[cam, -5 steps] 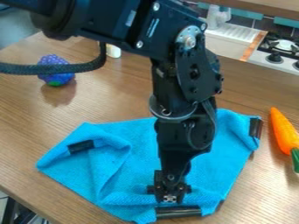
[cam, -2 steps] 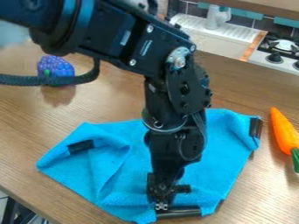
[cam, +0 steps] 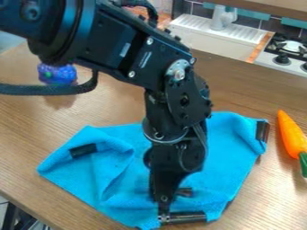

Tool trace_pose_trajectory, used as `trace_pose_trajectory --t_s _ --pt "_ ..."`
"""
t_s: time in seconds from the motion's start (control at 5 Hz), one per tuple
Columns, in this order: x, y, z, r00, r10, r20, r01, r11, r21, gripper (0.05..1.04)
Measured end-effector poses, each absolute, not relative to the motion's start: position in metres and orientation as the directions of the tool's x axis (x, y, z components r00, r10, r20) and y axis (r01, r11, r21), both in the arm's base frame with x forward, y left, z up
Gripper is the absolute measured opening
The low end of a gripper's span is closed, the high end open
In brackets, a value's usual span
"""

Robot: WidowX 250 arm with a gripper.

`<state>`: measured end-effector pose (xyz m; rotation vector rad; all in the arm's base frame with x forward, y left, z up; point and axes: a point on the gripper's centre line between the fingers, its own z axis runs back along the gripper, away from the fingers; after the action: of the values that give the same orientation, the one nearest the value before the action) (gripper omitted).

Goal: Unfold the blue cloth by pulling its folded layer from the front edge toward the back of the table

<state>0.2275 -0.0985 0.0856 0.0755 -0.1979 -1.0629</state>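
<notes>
Camera view: the gripper is low down, at the near edge of the blue cloth. It points down, right by the left end of the near black strip. I can't tell if it is wide or narrow, or if it is holding on to the strip or the cloth. The robot arm comes in from the far left, bends, and hangs down over the middle of the cloth.

The blue cloth lies on the brown wooden tabletop. It is all bumpy, with a big fold on its left side. Its near edge is bunched up by the near black strip. Another one, the left black strip, sits on the left part of the cloth, and the right black strip is up at the far right corner.

To the right of the cloth lies an orange carrot, not touching it. Its thin tip points to the far side, and its green top is at the near end.

At the far left is a bumpy purple-blue ball with a green spot. A thick black cable loops across the view, in front of its near side.

Past the far edge of the tabletop is a white sink with a white tap. To the right of the sink is a stove with black knobs.
</notes>
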Motion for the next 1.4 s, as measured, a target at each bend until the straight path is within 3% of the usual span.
trace_pose_trajectory --t_s 0.2,0.4,0.6,1.0,1.4 --pt "0.226 -0.098 0.086 0.47 -0.873 0.129 0.859 0.486 0.163 0.062" --pt "0.225 -0.097 0.088 0.469 -0.873 0.135 0.86 0.486 0.155 0.049" --pt "0.235 -0.085 0.109 0.488 -0.855 0.177 0.844 0.514 0.153 0.049" --pt "0.275 -0.061 0.143 0.541 -0.8 0.261 0.793 0.588 0.16 0.049" --pt "0.336 -0.03 0.135 0.614 -0.76 0.213 0.732 0.65 0.206 0.049"
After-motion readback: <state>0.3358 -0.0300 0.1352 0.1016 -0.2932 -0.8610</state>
